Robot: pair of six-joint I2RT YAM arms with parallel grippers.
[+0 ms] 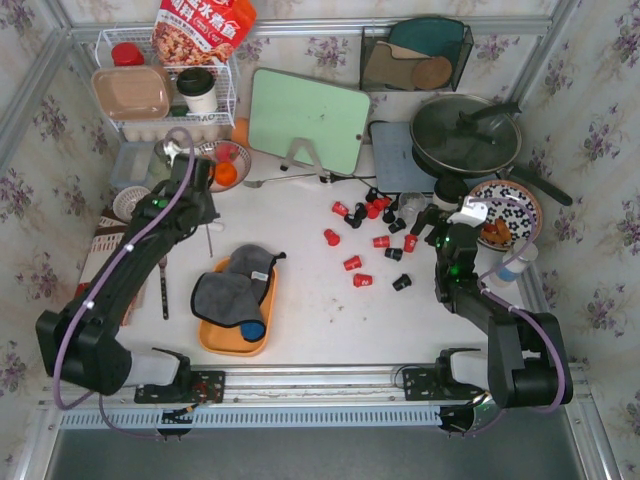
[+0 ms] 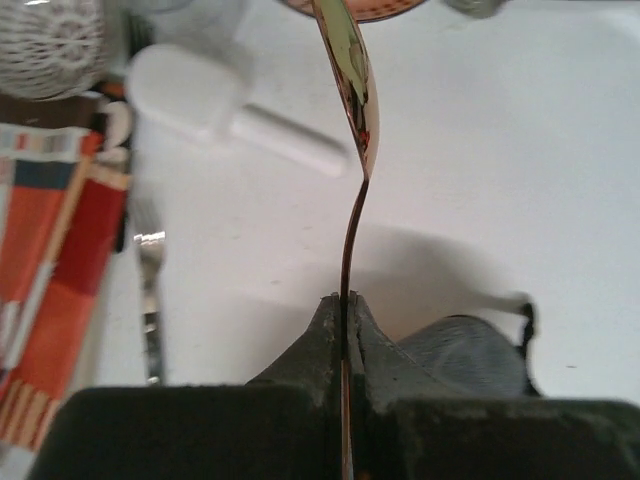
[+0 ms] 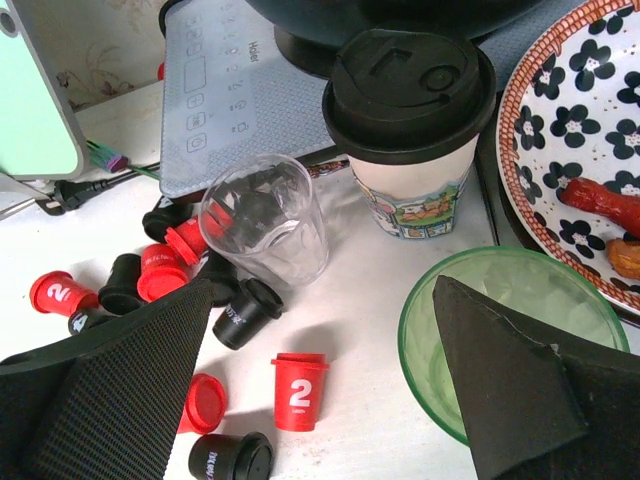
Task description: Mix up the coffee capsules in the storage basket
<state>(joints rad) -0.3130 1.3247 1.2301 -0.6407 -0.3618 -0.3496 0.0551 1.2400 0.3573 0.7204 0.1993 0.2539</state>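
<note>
As left gripper (image 2: 345,302) pinches it, the thin spoon (image 2: 354,75) seems metallic.

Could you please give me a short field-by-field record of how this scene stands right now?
left gripper: shut on a metal spoon, held over the table
right gripper: open, above capsules beside a clear glass
coffee capsules: red and black, scattered loose on the table, right of centre
storage basket: orange, on the table left of the capsules, holding a grey cloth
capsules in basket: none visible
</note>
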